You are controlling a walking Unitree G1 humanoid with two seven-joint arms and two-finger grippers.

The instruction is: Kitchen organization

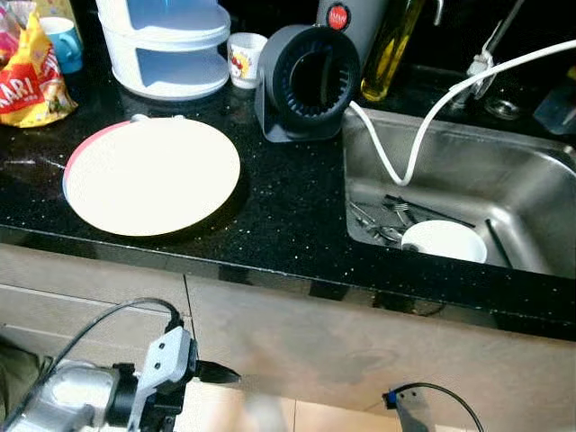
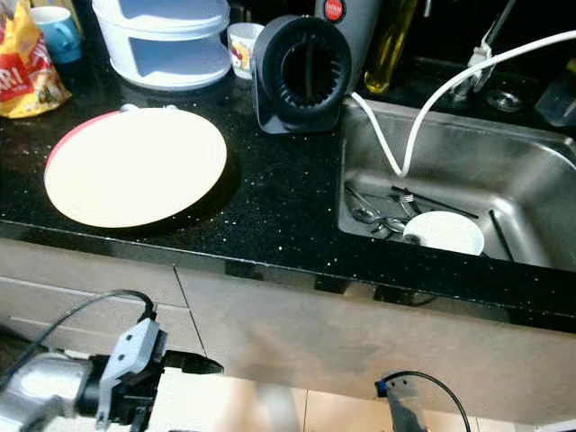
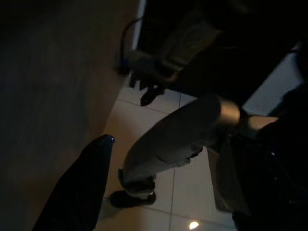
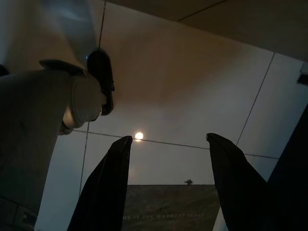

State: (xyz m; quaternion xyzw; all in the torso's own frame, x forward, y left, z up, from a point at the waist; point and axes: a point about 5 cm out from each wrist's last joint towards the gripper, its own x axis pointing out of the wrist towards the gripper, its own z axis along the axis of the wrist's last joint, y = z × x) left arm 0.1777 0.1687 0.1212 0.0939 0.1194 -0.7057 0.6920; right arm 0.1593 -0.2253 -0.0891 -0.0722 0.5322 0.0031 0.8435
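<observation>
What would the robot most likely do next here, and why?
Probably raise its left gripper toward the large round plate on the black counter. Both arms hang low by the cabinet fronts, holding nothing; the right gripper is open over the floor, and the plate is the nearest loose item.

The countertop (image 1: 288, 216) is glossy black stone flecked with pale specks, and the sink (image 1: 531, 193) set into it on the right is brushed stainless steel holding a smooth white bowl (image 1: 444, 241) and metal cutlery (image 1: 382, 225). On the left lies a matt cream plate (image 1: 151, 175), with a crinkled, shiny foil-like snack bag (image 1: 31, 76) and a smooth white plastic container (image 1: 166, 45) farther back. The near cabinet front (image 1: 360, 342) looks like matt pale wood, and the floor (image 4: 168, 96) is smooth, glossy tile.
</observation>
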